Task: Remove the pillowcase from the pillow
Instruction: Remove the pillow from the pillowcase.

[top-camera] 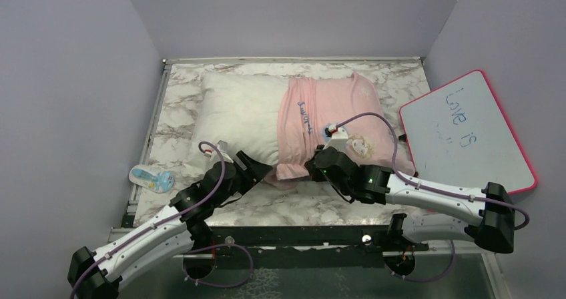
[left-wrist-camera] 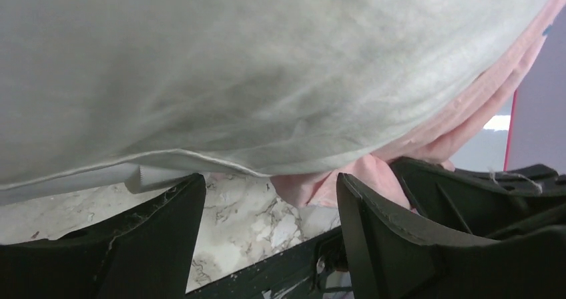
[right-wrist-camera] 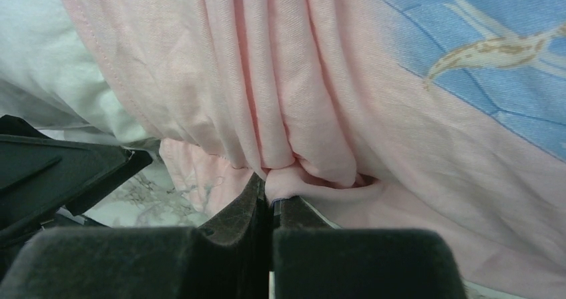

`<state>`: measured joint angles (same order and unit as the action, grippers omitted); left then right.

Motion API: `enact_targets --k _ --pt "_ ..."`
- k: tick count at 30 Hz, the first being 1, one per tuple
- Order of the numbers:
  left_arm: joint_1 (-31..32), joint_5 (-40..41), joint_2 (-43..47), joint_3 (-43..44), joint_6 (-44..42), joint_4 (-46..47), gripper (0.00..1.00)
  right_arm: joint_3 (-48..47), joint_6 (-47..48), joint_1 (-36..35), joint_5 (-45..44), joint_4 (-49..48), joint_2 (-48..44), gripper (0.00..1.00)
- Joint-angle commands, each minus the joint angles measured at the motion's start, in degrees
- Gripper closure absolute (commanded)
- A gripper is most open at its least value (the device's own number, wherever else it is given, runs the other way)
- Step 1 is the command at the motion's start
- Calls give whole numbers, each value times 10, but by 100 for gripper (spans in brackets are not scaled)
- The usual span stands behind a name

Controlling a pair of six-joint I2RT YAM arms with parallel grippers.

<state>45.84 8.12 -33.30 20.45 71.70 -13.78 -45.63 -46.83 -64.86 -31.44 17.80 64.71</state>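
Your right gripper (right-wrist-camera: 270, 195) is pinched shut on a fold of the pink pillowcase (top-camera: 327, 105), which covers the right half of the white pillow (top-camera: 240, 112). Your left gripper (left-wrist-camera: 267, 182) gapes empty at the pillow's near edge; unpinned, the pillow may drag along when you pull.

Pillow (top-camera: 240, 112) half under pillowcase (top-camera: 327, 105)

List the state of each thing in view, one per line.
pillowcase: half off, bunched over the pillow's right half.
pillow: left half bare.
left end effector: open, empty, at the pillow's near edge.
right end effector: shut on a pillowcase fold.
whiteboard: written on.
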Motion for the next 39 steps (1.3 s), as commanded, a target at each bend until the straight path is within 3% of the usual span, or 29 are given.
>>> enact_targets --k 1,4,7,11,13,14,16,19,23,27,30,34,39 --pt "25 161 8 -13 80 20 24 -18 -1 3 -7 -30 -7 98" --pt "25 204 4 -41 85 104 24 -16 -4 3 -4 -28 -12 98" --pt "25 242 -42 -42 76 160 17 -13 -7 3 -5 -25 -17 97" --pt "26 251 -125 -19 2 250 19 -11 -13 3 -5 -17 -24 97" --pt "25 257 -150 1 -27 256 32 -10 -15 3 -4 -12 -27 97" --pt "25 260 -154 11 -47 262 43 -8 -15 3 -5 -10 -30 97" --pt "26 262 -156 30 -113 268 75 -2 -15 3 -7 -4 -33 97" --pt "26 278 -158 75 -180 209 100 4 -12 5 -21 7 -35 96" --pt "26 318 -133 111 -211 118 100 -5 0 18 -74 69 -27 95" --pt "26 385 -64 121 -209 22 100 -8 12 112 -77 150 -25 96" --pt "26 398 -14 118 -221 -9 100 17 70 180 -19 115 -57 96" --pt "26 334 -8 116 -239 13 100 24 116 187 107 45 -90 92" --pt "26 228 -73 120 -226 59 100 13 86 187 344 -34 -76 70"
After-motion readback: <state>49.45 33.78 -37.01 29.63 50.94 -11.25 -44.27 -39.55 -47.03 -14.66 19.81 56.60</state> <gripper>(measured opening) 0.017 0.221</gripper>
